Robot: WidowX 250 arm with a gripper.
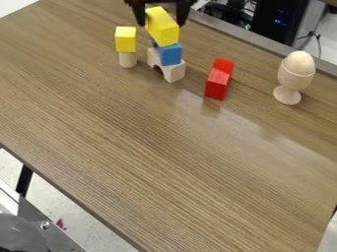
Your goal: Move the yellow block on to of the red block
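Observation:
The gripper [160, 23] is at the top edge, left of centre, pointing down. Its fingers stand apart on either side of a long yellow block [162, 29], with a gap on the right side. This yellow block lies on a blue block [170, 54], which sits on a pale wooden arch block [174, 72]. To the right, a long red block [218, 81] lies on the table, apart from this stack. Left of the gripper, a smaller yellow block [125, 39] tops a pale cylinder [127, 59].
A wooden egg [299, 63] stands in a wooden egg cup [287, 93] on the right of the brown table [164, 162]. A grey rim [260, 43] runs along the far edge, with dark equipment [280, 19] beyond it.

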